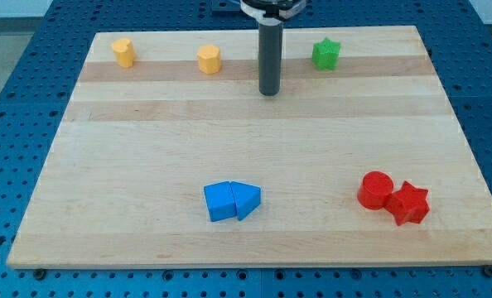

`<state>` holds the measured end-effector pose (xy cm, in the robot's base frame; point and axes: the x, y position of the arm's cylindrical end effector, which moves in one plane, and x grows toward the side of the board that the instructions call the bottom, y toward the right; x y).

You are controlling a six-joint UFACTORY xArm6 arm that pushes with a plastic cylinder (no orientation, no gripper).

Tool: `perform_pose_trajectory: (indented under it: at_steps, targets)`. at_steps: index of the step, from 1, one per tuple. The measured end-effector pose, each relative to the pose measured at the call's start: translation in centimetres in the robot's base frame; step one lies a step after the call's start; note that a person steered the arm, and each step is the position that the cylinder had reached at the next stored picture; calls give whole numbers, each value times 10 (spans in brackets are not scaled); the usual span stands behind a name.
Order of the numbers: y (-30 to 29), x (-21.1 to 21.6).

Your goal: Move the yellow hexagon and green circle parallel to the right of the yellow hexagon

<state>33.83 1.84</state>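
Observation:
A yellow hexagon-like block (209, 60) sits near the view's top, left of centre. A second yellow block (123, 51) sits further left at the top; its shape is unclear. A green star-shaped block (325, 54) sits at the top, right of centre. Only a sliver of what is likely the green circle shows, at the rod's left edge. My tip (268, 93) rests on the board between the yellow hexagon and the green star, slightly lower in the view than both, touching neither. The rod stands upright and hides a strip of board behind it.
A blue cube (219, 202) and a blue triangle (248, 199) touch each other at the view's bottom centre. A red circle (375, 189) and a red star (408, 203) touch at the bottom right. The wooden board (147, 149) lies on a blue perforated table.

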Motion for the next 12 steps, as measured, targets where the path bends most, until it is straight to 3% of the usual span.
perform_pose_trajectory:
  at_steps: [2,3,6,8,10,11,12]
  targets:
    - [-1,-49]
    - [-58,-20]
    - [-91,-75]
    - [-77,-101]
    - [-128,-111]
    - [-116,-116]
    - [-56,-118]
